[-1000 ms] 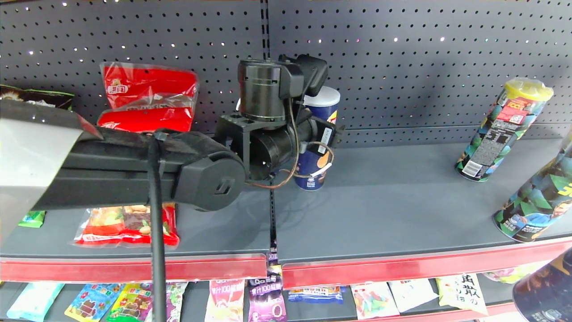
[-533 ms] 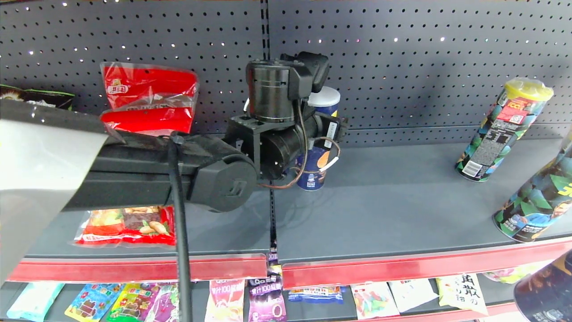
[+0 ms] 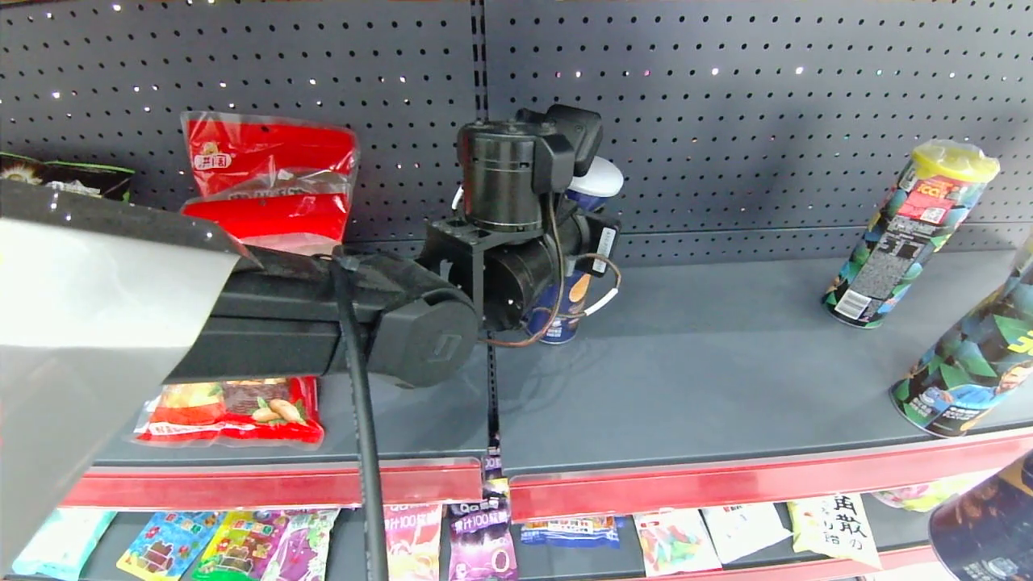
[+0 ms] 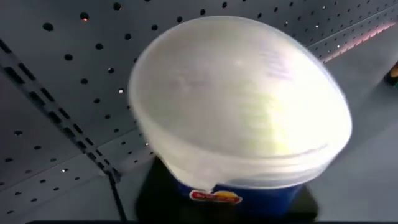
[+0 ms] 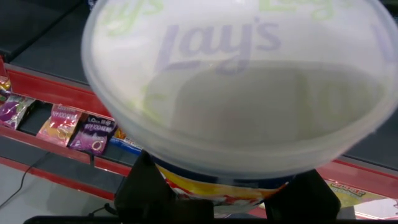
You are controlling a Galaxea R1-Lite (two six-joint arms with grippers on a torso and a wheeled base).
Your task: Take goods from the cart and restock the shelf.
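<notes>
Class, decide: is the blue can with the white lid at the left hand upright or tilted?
Tilted. In the head view the blue can leans: its white lid sits to the right of its base.

Shelf board (image 3: 726, 363): smooth grey painted metal, matt. Back panel (image 3: 767, 97): same finish, perforated. Edge strip (image 3: 726, 484): glossy red plastic. Blue can (image 3: 575, 297): glossy printed wrap; lid (image 4: 242, 99) of milky translucent plastic. Second can (image 5: 217, 186): glossy wrap, cap (image 5: 236, 87) of clearer plastic. Red bags (image 3: 266, 173): shiny crinkled film. Arm casing (image 3: 420, 343): matt black plastic.
</notes>
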